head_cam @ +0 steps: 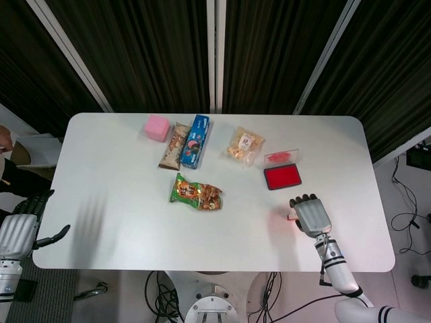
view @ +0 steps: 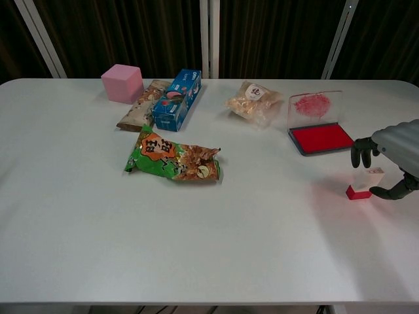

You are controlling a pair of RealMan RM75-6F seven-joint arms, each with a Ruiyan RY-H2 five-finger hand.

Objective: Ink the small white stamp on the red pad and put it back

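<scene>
The small white stamp (view: 364, 182) with a red base stands upright on the table, in front of the open red ink pad (view: 321, 138) (head_cam: 282, 177). My right hand (view: 393, 154) (head_cam: 311, 215) hangs over the stamp. Its fingers curl down on the pad side and the thumb reaches in from the right. A gap shows between them and the stamp, so nothing is gripped. In the head view the hand covers only part of the stamp (head_cam: 291, 217). My left hand (head_cam: 17, 232) hangs off the table's left edge with fingers spread, holding nothing.
The pad's clear lid (view: 314, 104) stands up behind it. A green snack bag (view: 173, 161) lies mid-table. A clear snack packet (view: 253, 99), blue box (view: 177, 99), brown wrapper (view: 139, 106) and pink cube (view: 122, 83) line the far side.
</scene>
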